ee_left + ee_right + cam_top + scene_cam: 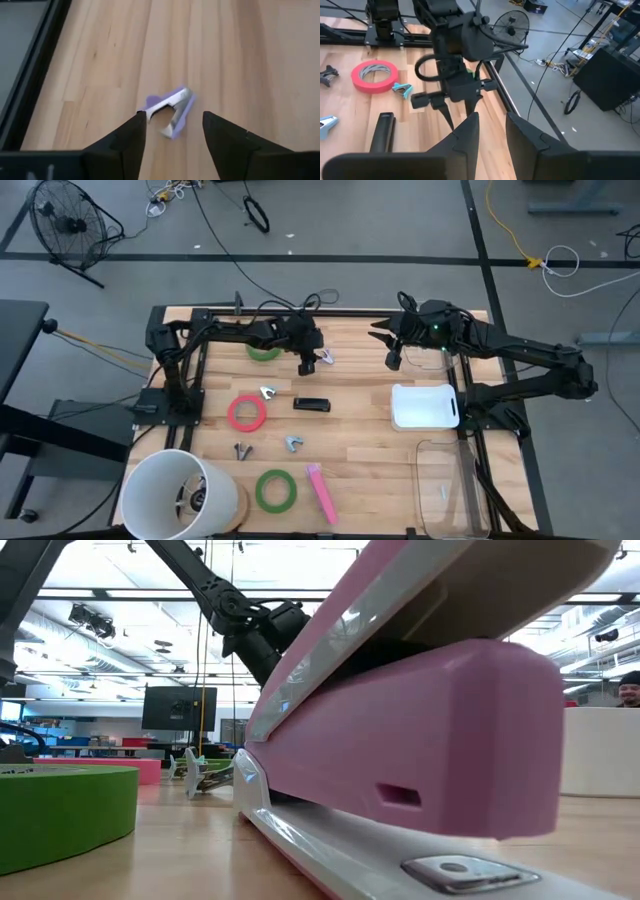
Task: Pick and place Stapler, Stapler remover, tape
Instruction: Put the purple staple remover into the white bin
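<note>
A purple-and-metal staple remover [176, 100] lies on the wooden table at the far middle [327, 358]. My left gripper [174, 116] is open above it, one finger on either side, touching nothing [308, 364]. My right gripper [392, 356] is open and empty over the far right of the table [492, 125]. A green tape roll [263, 351] lies flat, partly under the left arm. A red-pink tape roll [247, 413] and a second green roll [275, 490] lie flat nearer. A black stapler [311, 404] and a pink stapler [321, 492] lie on the table.
A white tray [424, 406] and a clear bin [450, 485] stand at the right. A white bucket [180, 495] stands at the near left. Three more staple removers [267, 392] [243, 450] [293, 443] lie mid-table. The pink stapler [400, 740] fills the low view.
</note>
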Robot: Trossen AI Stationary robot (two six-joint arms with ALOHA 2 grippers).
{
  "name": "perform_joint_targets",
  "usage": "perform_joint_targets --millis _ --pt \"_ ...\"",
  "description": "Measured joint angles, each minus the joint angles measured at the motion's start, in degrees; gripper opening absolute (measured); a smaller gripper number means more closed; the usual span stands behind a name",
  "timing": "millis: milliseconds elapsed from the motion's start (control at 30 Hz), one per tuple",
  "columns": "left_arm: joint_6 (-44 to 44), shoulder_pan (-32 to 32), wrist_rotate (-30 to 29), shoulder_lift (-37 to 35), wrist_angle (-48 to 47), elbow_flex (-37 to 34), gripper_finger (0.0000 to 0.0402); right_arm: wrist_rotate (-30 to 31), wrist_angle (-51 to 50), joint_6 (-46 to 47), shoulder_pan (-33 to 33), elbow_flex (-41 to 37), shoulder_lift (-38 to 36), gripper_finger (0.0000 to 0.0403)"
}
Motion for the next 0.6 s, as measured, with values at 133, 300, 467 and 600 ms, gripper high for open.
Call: perform_joint_targets --millis 133,300,467,600 --pt "0.0 -0.3 -1.2 1.5 0.9 0.0 0.0235 -2.4 0.4 0.0 0.0 0.0 0.0 0.0097" --pt "0.0 -0.6 -2.8 4.4 3.4 -0.1 0.0252 -2.8 0.5 0.2 0.0 0.0 0.0 0.0097" --pt "0.0 -0.6 -3.1 6.2 6.5 -0.1 0.0249 -2.7 0.6 0.3 0.0 0.0 0.0 0.0097" --pt "0.1 -0.7 -4.1 6.8 7.1 -0.1 0.0248 -2.7 0.6 0.3 0.0 0.0 0.0 0.0097"
